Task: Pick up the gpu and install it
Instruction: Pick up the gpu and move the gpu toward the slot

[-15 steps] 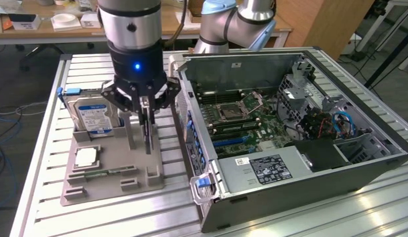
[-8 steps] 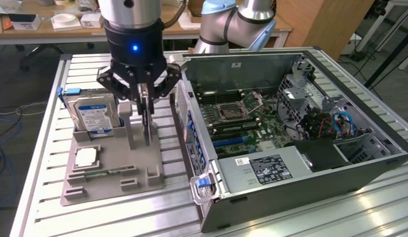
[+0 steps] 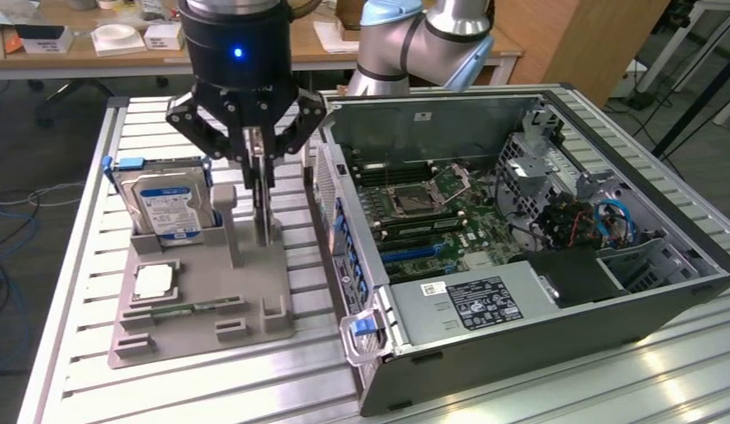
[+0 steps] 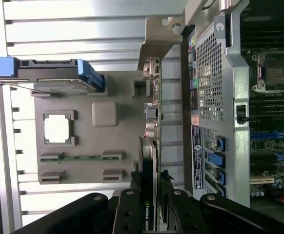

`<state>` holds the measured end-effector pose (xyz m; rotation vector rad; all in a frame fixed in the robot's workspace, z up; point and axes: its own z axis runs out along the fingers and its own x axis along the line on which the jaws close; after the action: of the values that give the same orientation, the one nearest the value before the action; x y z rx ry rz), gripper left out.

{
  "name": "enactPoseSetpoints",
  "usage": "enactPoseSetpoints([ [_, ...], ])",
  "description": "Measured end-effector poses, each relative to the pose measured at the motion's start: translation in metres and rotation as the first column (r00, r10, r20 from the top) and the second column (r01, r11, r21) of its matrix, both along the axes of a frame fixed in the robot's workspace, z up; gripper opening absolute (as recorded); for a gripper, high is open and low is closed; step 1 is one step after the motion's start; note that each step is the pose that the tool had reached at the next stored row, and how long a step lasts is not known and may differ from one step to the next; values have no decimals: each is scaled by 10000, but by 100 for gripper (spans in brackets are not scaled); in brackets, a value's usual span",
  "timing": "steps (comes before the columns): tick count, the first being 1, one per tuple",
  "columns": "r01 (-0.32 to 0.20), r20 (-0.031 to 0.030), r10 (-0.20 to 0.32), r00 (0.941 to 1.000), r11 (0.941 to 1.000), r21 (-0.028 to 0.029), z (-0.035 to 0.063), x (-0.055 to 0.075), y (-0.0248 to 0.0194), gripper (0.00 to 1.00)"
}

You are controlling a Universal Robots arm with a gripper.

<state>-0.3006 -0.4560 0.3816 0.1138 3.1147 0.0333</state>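
Your claw (image 3: 260,159) is closed on the gpu (image 3: 265,212), pinching the thin card from both sides near its upper edge. The card stands upright and edge-on over the grey fixture tray (image 3: 200,340), just beside a grey post (image 3: 230,225) on that tray; you cannot tell whether its lower end touches the tray. On the same tray the hard drive (image 3: 164,208) stands upright toward the exterior view's left, with a processor chip (image 3: 155,281) and a memory stick (image 3: 182,309) lying flat. The open computer case (image 3: 519,353) lies on the slatted worktop (image 3: 76,291) just beside the tray, on the exterior view's right, its motherboard (image 3: 448,221) exposed.
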Motion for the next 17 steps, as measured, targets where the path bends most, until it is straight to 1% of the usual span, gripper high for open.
enactPoseSetpoints([
  [8, 0, 0, 0, 10000, 10000, 0, 298, 0, 0, 26],
  [9, -1, 0, 1, 10000, 10000, 0, 317, 0, 0, 26],
  [17, -1, 0, 1, 10000, 10000, 3, 319, 0, 0, 26],
])
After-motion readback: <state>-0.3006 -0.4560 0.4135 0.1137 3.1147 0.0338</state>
